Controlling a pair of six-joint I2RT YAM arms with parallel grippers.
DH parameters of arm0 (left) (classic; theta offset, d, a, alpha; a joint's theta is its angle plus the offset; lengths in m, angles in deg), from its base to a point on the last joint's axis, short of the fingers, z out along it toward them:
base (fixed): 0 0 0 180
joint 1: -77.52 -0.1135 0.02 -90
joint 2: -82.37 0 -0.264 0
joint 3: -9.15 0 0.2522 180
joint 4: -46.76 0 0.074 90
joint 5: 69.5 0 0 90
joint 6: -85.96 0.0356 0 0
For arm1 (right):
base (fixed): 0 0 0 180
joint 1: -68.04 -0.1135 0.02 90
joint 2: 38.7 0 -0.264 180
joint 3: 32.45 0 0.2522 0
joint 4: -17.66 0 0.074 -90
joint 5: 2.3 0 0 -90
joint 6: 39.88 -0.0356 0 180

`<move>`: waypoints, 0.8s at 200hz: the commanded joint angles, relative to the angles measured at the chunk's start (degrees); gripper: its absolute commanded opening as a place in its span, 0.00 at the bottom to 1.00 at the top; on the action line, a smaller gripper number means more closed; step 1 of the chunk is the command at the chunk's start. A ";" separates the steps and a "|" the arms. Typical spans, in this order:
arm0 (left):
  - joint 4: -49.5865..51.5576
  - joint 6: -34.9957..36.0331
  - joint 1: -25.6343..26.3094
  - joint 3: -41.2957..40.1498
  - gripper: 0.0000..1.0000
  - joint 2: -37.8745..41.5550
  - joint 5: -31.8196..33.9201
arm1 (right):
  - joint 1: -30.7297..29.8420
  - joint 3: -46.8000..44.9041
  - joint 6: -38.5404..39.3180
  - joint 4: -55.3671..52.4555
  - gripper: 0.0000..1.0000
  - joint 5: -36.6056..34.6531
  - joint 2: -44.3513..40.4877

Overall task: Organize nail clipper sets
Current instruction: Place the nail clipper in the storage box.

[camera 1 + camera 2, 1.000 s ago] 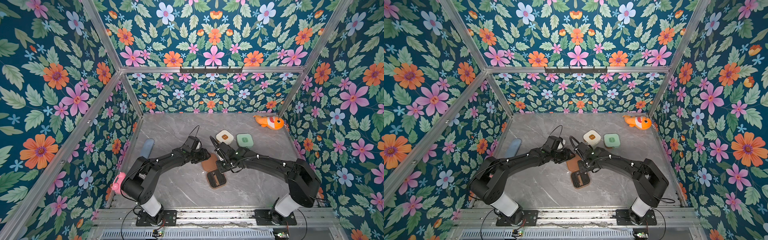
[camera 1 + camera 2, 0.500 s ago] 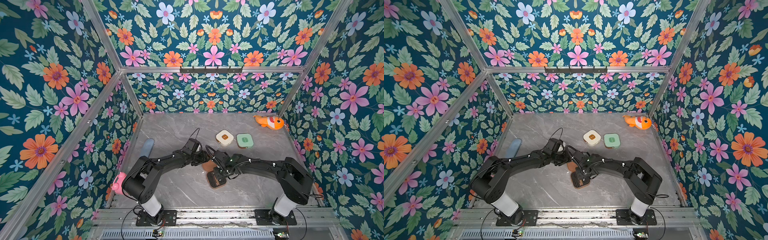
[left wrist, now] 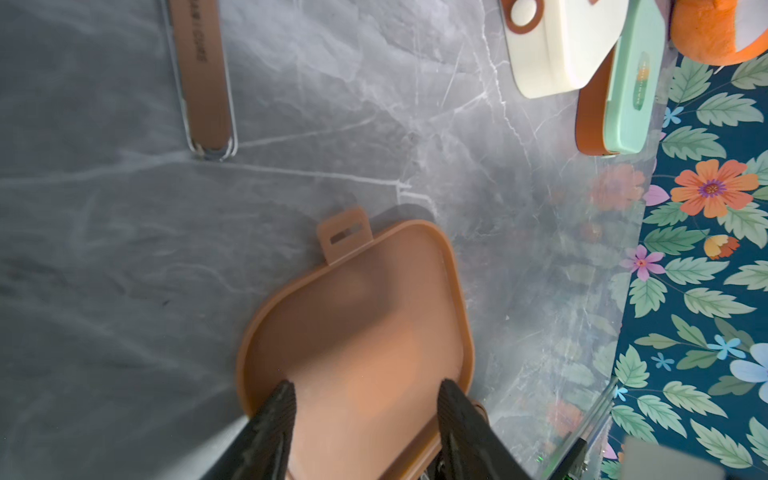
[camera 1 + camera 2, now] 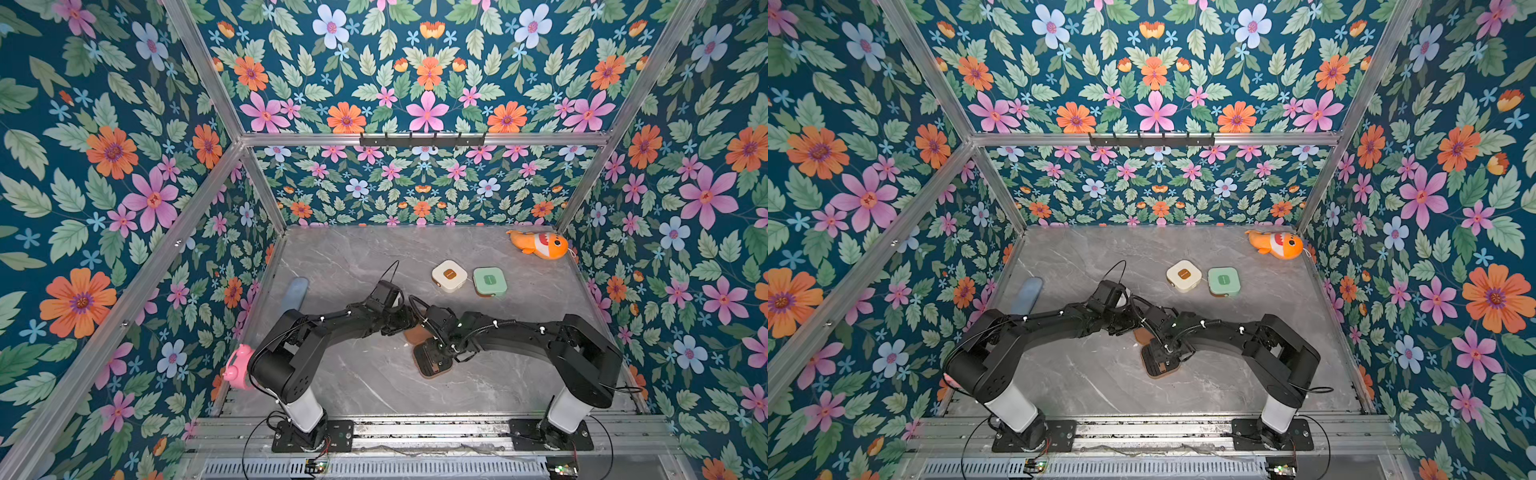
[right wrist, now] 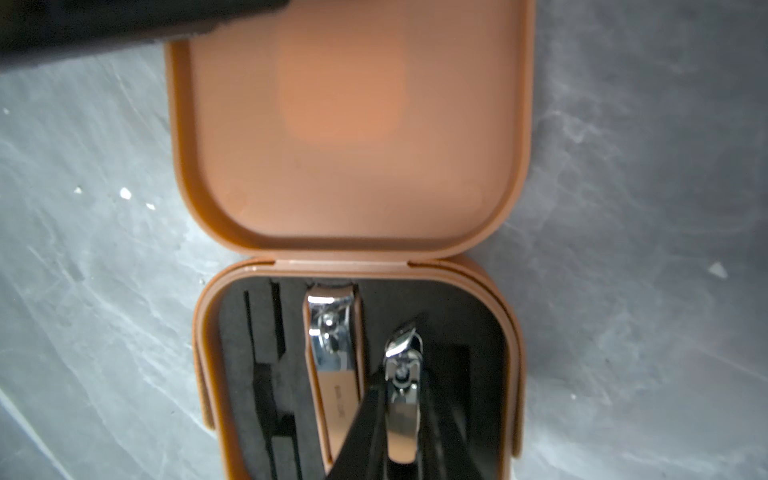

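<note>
The brown case lies open mid-table, its lid [image 4: 415,335] flat beside the black tray [image 5: 478,332]. My left gripper [image 3: 368,390] is open, its two fingers spread over the inside of the lid [image 3: 365,316]. My right gripper [image 5: 401,395] is shut on a small metal nail clipper [image 5: 400,374], held just above the tray. A larger clipper [image 5: 332,345] sits in its slot, with bare slots [image 5: 266,332] beside it. A slim brown tool [image 3: 203,75] lies loose on the table. The cream case [image 4: 449,276] and the mint green case [image 4: 489,281] stand shut behind.
An orange fish toy [image 4: 538,245] lies in the back right corner. A pale blue oblong case [image 4: 295,291] rests by the left wall, and a pink alarm clock [image 4: 239,368] sits near the left arm's base. Both arms meet over the brown case [image 4: 1160,365].
My right gripper has come forward from beside the lid to over the black tray, still shut on the small clipper. The left arm has barely moved.
</note>
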 commanded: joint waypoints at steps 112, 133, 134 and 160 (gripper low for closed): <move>0.39 -0.16 0.05 -1.34 0.57 -0.83 1.74 | -0.34 -2.44 -2.37 -2.44 0.18 1.42 1.77; 0.40 -0.14 0.11 -1.46 0.57 -0.56 1.63 | -0.34 -1.72 -2.90 -3.44 0.20 0.44 2.42; 0.40 -0.15 0.08 -1.47 0.57 -0.56 1.63 | -0.29 -1.71 -2.96 -3.49 0.21 0.37 2.43; 0.31 -0.16 0.13 -1.48 0.57 -0.43 1.48 | -0.34 -1.08 -3.41 -4.32 0.28 -0.37 2.20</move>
